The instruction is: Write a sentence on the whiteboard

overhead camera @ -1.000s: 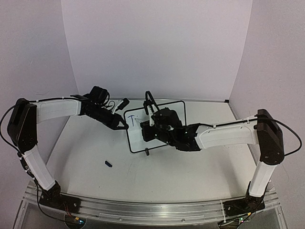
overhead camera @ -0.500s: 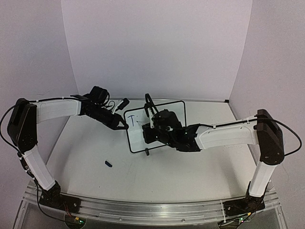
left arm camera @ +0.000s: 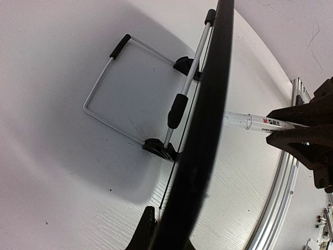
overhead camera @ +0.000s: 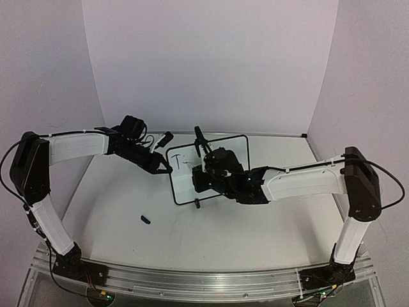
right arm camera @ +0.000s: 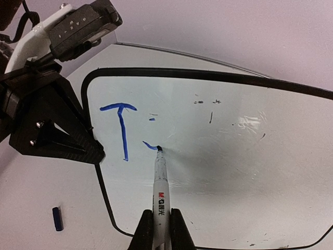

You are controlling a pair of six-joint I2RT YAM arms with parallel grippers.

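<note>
- The whiteboard (overhead camera: 238, 152) is seen standing at the centre of the top view.
- Its left edge is clamped between the closed jaws of the left gripper (overhead camera: 163, 167).
- A white marker (right arm camera: 160, 182) is pinched in the right gripper (right arm camera: 158, 232), and its tip is pressed to the board.
- Only a blue "T" and a short stroke of the sentence (right arm camera: 122, 127) are written, at the board's upper left.
- A blue cap (overhead camera: 146, 219) is seen lying on the table at lower left.

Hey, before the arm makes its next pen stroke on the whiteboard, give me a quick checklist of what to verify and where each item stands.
1. Pen grip: right gripper shut on the marker: ok.
2. Contact: marker tip on the whiteboard: ok.
3. Board hold: left gripper clamping the whiteboard's left edge: ok.
4. Text: letter T done, next letter barely started: ok.
5. Support: wire stand sitting flat on the table: cannot tell.
</note>
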